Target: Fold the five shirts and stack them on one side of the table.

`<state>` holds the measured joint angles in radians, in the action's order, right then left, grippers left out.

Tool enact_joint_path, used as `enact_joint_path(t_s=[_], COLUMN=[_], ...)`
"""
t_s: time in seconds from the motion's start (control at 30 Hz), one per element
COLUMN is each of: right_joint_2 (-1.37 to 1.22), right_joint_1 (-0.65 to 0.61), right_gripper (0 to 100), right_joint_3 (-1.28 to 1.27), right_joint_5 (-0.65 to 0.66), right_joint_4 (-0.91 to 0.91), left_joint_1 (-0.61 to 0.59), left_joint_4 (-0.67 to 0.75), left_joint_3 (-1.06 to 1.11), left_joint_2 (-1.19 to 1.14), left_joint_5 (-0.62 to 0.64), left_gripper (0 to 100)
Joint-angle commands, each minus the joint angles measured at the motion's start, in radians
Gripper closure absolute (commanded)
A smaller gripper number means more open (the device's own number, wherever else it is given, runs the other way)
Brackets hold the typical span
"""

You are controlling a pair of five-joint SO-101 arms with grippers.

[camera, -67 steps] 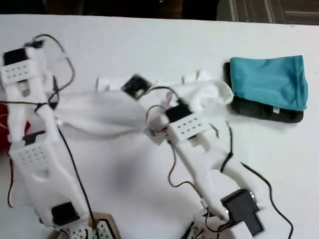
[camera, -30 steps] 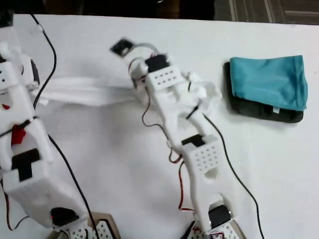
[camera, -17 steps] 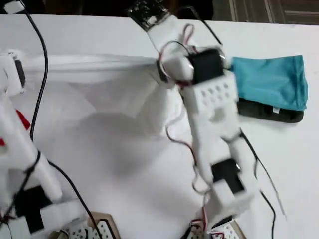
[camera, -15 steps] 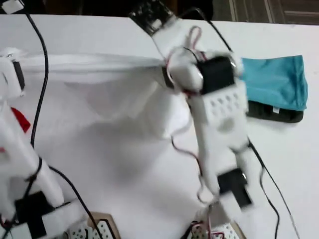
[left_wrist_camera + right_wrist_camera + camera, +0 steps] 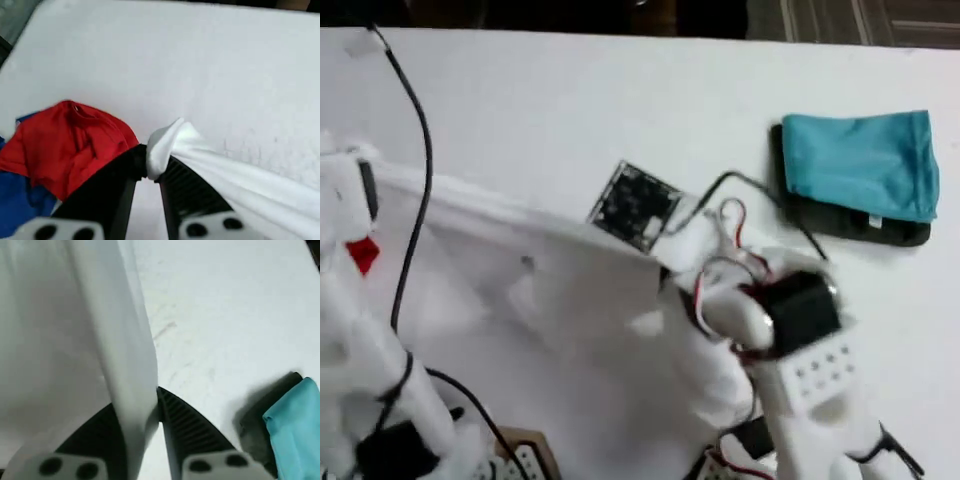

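Two of the five shirts looked finished: a teal shirt (image 5: 860, 165) lay folded on top of a folded dark shirt (image 5: 840, 222), the pair stacked on the right arm's side of the tabletop (image 5: 570, 100), toward its far edge. A third, the white shirt (image 5: 550, 300), was in hand and not yet folded. It hung spread between the two arms above the tabletop, with its upper edge pulled fairly straight. The left jaws were clamped on one bunched corner of it, and the right jaws were closed on the opposite edge, the cloth running down between them. Beside the left arm, a red shirt (image 5: 70, 140) lay crumpled and touching a blue shirt (image 5: 20, 205), neither of them folded. By this reading the job was somewhat under halfway. The white shirt probably had to be laid flat, folded and carried over to the teal-and-dark stack, and the red and blue ones would each need the same treatment. Whether the stacked pair were folded neatly enough could not be judged beyond their tidy outline.
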<state>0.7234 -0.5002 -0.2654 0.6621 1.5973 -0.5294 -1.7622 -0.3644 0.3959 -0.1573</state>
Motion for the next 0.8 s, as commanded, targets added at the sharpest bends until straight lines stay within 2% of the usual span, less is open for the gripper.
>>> enact_joint_path(t_s=[0.0, 0.13, 0.27, 0.37, 0.5, 0.57, 0.77], right_joint_2=[-0.002, -0.128, -0.335, -0.513, -0.722, -0.797, -0.819], right_joint_1=[0.061, 0.094, 0.139, 0.18, 0.246, 0.271, 0.236], right_gripper=[98.0, 97.8, 97.5, 89.4, 69.6, 63.4, 61.1], right_joint_3=[-0.203, -0.353, -0.342, -0.244, -0.025, 0.084, 0.327], right_joint_5=[0.008, 0.002, 0.002, -0.044, -0.184, -0.224, -0.252], right_joint_4=[-0.225, -0.503, -0.677, -0.725, -0.725, -0.694, -0.381], left_joint_1=[-0.009, -0.009, -0.009, -0.009, -0.009, -0.009, -0.009], left_joint_4=[0.101, 0.253, 0.417, 0.491, 0.551, 0.555, 0.555], left_joint_3=[0.199, 0.401, 0.506, 0.512, 0.512, 0.512, 0.512], left_joint_2=[-0.032, -0.114, -0.216, -0.288, -0.347, -0.358, -0.359], left_joint_5=[-0.009, -0.009, -0.009, -0.003, 0.0, 0.0, 0.0], left_gripper=[97, 97, 97, 97, 97, 97, 97])
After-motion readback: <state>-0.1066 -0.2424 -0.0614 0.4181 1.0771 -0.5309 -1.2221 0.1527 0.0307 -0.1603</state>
